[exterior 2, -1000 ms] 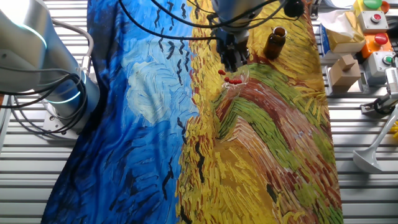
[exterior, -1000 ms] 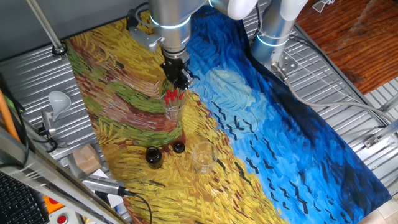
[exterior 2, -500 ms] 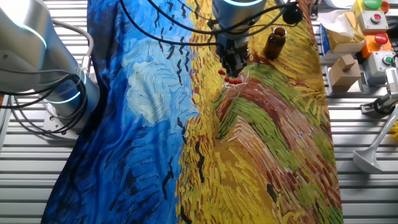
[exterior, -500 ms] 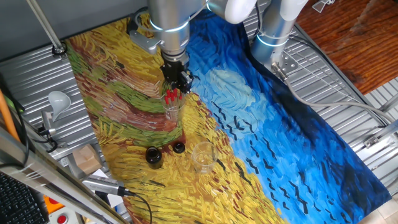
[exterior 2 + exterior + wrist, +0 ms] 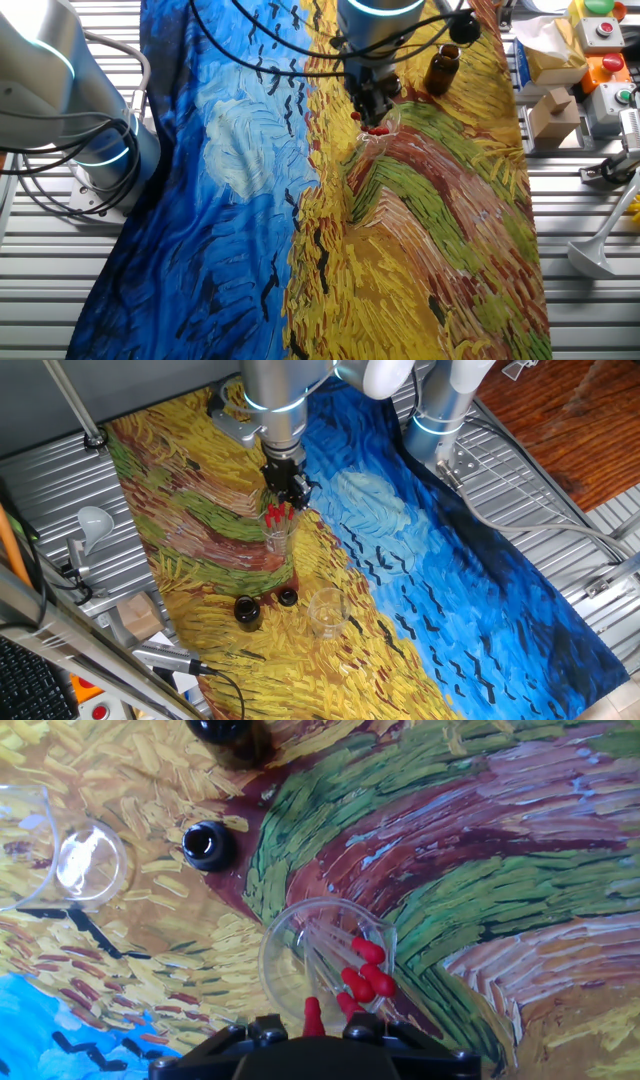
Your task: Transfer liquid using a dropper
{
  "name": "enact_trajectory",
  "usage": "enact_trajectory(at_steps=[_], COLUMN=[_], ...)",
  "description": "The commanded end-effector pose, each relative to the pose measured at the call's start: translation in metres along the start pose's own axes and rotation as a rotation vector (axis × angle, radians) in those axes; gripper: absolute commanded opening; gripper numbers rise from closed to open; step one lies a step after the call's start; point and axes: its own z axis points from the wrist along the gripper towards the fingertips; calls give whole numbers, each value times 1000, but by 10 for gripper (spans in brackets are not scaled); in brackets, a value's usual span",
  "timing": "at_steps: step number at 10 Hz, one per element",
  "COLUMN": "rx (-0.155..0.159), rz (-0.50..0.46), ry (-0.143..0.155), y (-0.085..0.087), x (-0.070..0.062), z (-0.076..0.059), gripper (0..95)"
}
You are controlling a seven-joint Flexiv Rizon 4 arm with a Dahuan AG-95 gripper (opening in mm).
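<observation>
Here, droppers below claw [image 5: 312, 1032] fingers, in beaker [image 5: 290, 935]

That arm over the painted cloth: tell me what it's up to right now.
The single arm's gripper hangs directly over a clear glass that holds several red-bulbed droppers. In the hand view one red bulb sits right at the fingers, so it seems to be picking out a dropper, though whether the fingers have closed on it cannot be told. An empty glass, a dark bottle and a small dark cap stand nearby on the cloth.
</observation>
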Motion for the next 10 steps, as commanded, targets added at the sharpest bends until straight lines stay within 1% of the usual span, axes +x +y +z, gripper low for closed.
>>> enact_trajectory(at_steps=[1,3,9,10], rx=[-11,-5,-2,-1], rz=[0,3,-6,-7], ry=[-5,-1,-6,-10], y=[0,3,4,3], x=[1,1,2,2], z=[1,0,4,8], gripper=[190,190,190,190])
